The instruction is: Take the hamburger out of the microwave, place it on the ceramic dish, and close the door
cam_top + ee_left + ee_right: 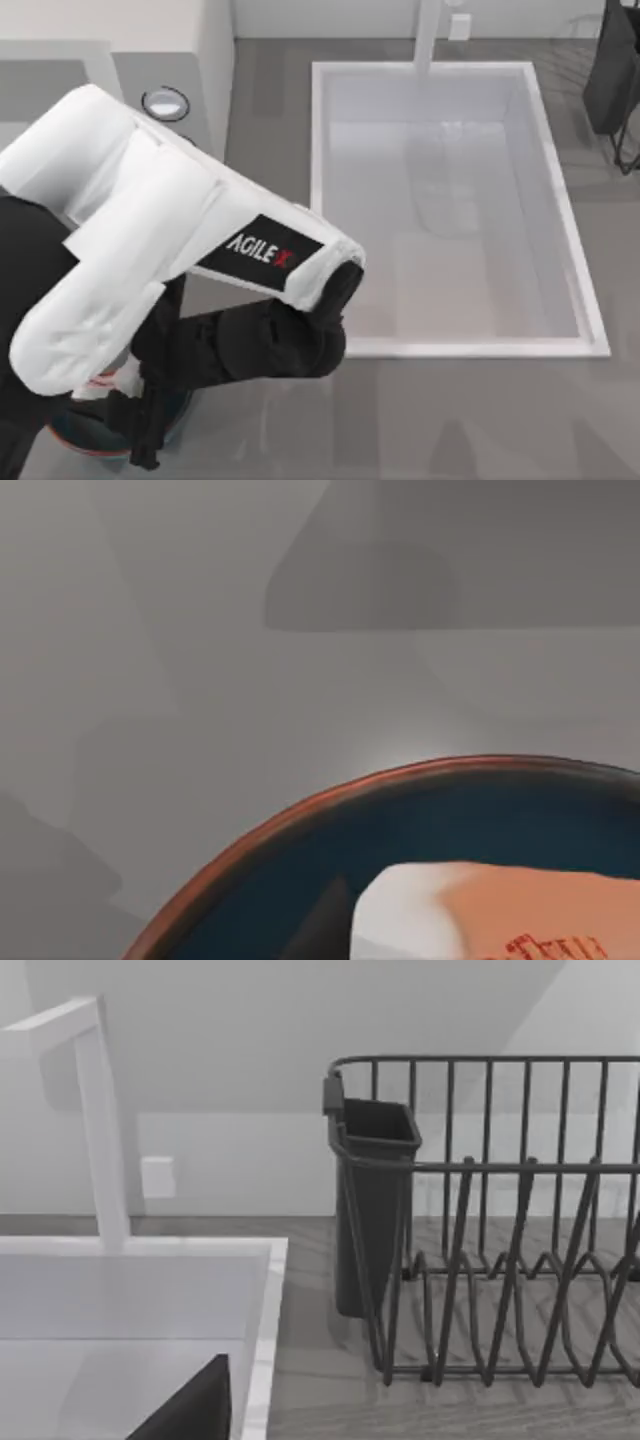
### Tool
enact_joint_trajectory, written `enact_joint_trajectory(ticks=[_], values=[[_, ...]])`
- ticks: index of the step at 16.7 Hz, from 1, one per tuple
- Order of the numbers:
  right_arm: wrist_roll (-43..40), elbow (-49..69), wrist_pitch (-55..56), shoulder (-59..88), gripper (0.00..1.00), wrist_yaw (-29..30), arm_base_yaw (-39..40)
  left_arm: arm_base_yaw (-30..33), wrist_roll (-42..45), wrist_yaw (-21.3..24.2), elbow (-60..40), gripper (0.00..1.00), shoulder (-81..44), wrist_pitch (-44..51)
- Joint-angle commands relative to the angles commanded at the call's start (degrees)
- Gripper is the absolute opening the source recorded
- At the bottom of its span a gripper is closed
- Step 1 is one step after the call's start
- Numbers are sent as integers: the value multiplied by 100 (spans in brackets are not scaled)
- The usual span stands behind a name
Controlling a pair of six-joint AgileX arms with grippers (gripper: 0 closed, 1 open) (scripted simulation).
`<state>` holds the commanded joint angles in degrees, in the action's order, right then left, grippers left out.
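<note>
The ceramic dish [82, 438] sits at the table's front left, its reddish rim and teal inside [300, 880] close under my left wrist camera. The hamburger [480, 910], tan-orange and white, is over the dish's inside, and I cannot tell if it rests there or hangs. A white and red bit of the hamburger [108, 382] peeks out beside the left arm. My left gripper [146, 432] is a black shape directly above the dish. The microwave [165, 60] stands at the back left, with one round knob [165, 102] showing. Its door is hidden behind my left arm.
A white sink basin [450, 200] with a faucet [100, 1130] fills the table's middle. A dark wire dish rack [500, 1240] with a cutlery cup [372, 1210] stands at the back right. Bare grey table [450, 420] lies in front of the sink.
</note>
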<state>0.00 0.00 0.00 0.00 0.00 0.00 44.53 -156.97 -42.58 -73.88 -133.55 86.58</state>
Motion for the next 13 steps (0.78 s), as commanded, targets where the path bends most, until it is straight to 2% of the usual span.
enact_joint_trajectory(ticks=[2,13], values=[[0,0,0,0,100,0,0,0,0,0,0,0,0,0],[0,0,0,0,100,0,0,0,0,0,0,83,0,0]])
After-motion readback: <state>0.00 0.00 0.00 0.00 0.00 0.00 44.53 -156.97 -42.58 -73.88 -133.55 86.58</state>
